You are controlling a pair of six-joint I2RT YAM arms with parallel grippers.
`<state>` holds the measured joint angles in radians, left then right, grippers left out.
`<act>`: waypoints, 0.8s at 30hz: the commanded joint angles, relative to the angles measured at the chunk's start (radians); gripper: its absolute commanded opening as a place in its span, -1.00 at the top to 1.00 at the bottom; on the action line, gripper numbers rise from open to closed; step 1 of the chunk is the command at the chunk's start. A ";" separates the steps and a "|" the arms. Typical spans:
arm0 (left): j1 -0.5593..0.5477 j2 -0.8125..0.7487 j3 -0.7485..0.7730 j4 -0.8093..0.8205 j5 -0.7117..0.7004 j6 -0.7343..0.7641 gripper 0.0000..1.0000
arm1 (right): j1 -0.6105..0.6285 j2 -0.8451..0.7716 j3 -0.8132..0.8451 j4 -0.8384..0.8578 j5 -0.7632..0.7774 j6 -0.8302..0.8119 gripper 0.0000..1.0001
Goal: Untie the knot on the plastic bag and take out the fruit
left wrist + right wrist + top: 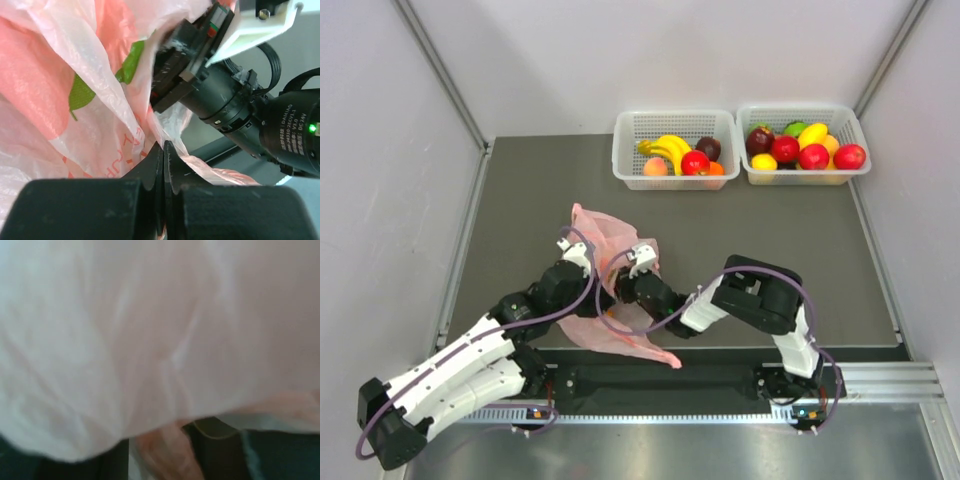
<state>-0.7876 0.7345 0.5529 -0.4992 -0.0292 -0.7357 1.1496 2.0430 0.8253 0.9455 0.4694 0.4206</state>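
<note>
Pink plastic bag (605,232) lies crumpled at the near middle of the desk (740,225). The left gripper (163,148) pinches its film in closed jaws. The right gripper (642,262) is buried in plastic, its jaws partly closed.

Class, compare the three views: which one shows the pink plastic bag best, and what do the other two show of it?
Top external: most of the plastic bag shows, crumpled on the table. Left wrist shows a close stretch of its film, green leaves printed on it. Right wrist: just a blurred pale sheet.
</note>
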 commanded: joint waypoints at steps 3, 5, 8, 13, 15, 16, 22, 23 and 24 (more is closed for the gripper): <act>-0.004 -0.024 -0.004 0.039 0.008 -0.011 1.00 | -0.008 -0.093 -0.115 0.130 -0.044 -0.011 0.64; -0.004 -0.023 -0.001 0.036 0.002 -0.013 1.00 | -0.007 -0.136 -0.167 0.141 -0.066 -0.016 0.72; -0.006 -0.021 0.007 0.028 -0.027 -0.011 1.00 | -0.008 -0.213 -0.236 0.144 -0.121 -0.023 0.84; -0.004 -0.018 0.039 0.016 -0.118 -0.008 1.00 | -0.008 -0.375 -0.268 -0.104 -0.279 -0.049 1.00; -0.004 -0.018 0.054 0.019 -0.156 -0.007 1.00 | -0.008 -0.447 -0.279 -0.192 -0.353 -0.054 1.00; -0.002 -0.017 0.070 0.024 -0.173 -0.004 1.00 | -0.008 -0.470 -0.282 -0.309 -0.374 -0.054 1.00; -0.004 0.020 0.136 0.086 -0.278 0.036 1.00 | -0.007 -0.694 -0.273 -0.680 -0.555 -0.072 1.00; -0.004 0.038 0.145 0.094 -0.282 0.042 1.00 | -0.008 -0.730 -0.273 -0.748 -0.595 -0.075 1.00; -0.004 0.049 0.154 0.102 -0.293 0.048 1.00 | -0.008 -0.801 -0.276 -0.775 -0.613 -0.077 1.00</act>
<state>-0.7883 0.7555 0.6510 -0.4786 -0.2493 -0.7200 1.1477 1.3796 0.5476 0.3695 -0.0109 0.3660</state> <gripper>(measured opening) 0.008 0.332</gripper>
